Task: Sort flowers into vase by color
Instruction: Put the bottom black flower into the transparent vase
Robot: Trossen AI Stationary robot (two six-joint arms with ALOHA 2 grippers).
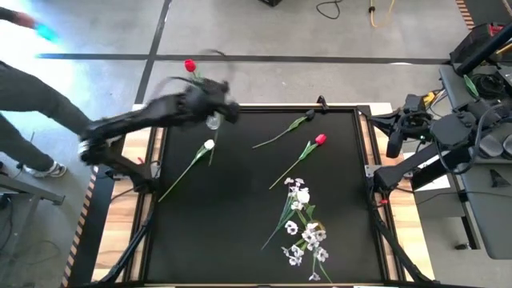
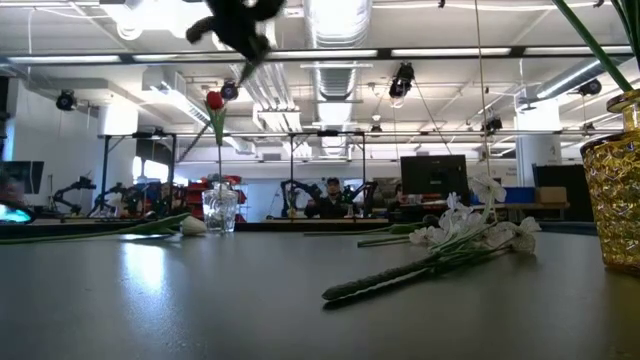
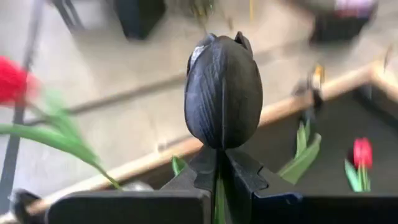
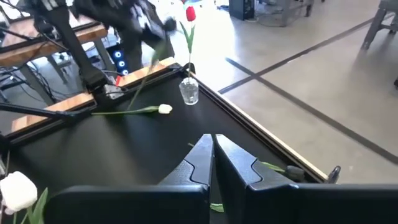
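My left gripper (image 3: 219, 165) is shut on a dark tulip (image 3: 222, 93). It hovers, blurred, above the small glass vase (image 1: 213, 122) at the mat's far left, and shows at the top of the low view (image 2: 240, 25). A red tulip (image 1: 190, 66) stands in that vase by its stem. A white tulip (image 1: 209, 145), a red tulip (image 1: 321, 139), another dark tulip and sprays of small white blossoms (image 1: 302, 220) lie on the black mat. My right gripper (image 4: 212, 155) is shut and empty, off the table's right edge. My left gripper pinches the dark tulip's stem (image 3: 219, 183) between its two fingers, just below the head. The head stands out beyond the fingertips. The rest of the green stem (image 4: 144, 78) hangs slanting below the gripper, clear of the table.
A gold textured vase (image 2: 615, 195) with green stems stands at the right of the low view. A person (image 1: 32, 88) walks beyond the table's left edge. Wooden rails (image 1: 384, 200) frame the mat. The middle of the mat (image 1: 232, 200) is bare.
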